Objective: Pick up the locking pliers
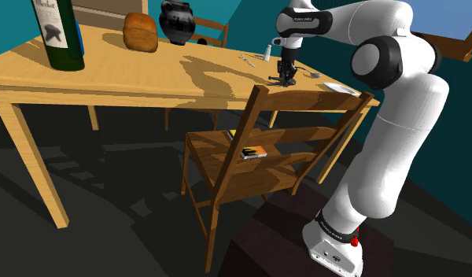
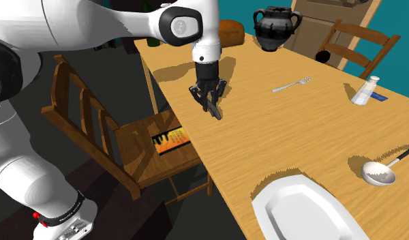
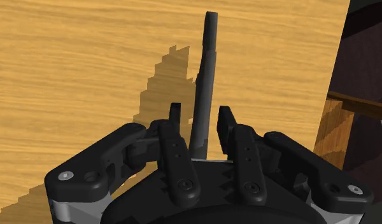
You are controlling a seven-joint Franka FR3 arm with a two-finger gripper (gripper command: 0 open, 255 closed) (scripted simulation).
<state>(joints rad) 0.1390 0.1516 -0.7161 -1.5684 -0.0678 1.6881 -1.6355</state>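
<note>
Nearest the shoulder camera, the dark box stand (image 1: 266, 236) is carrying the white arm (image 1: 400, 118), which is leaning over a slatted wooden chair (image 1: 250, 169) toward the light wooden counter (image 1: 148, 79). The all-black two-finger hand (image 1: 286, 77) is pointing down at the counter's edge, just above the chair's backrest. A small orange-and-black book (image 1: 254, 152) is lying on the chair seat. Farther along the counter, a dark green bottle with a white label (image 1: 57, 31), a brown loaf (image 1: 140, 31) and a black two-handled jug (image 1: 178, 21) are standing.

Closest in the second exterior view, a white oval plate (image 2: 302, 208) is sitting on the counter, with a silver ladle (image 2: 378, 173) near it. A silver fork (image 2: 292, 84) and a white shaker (image 2: 365, 92) are lying and standing well apart beyond. The hand (image 2: 210, 99) is hanging over the dark grey locking pliers (image 2: 215, 111), which are lying flat on the counter near the edge facing the chair.

Seen from the wrist, the black fingers (image 3: 174, 140) are standing apart, straddling the pliers' slim handle (image 3: 207, 63) without clasping it. A gap is showing between one finger and the handle.
</note>
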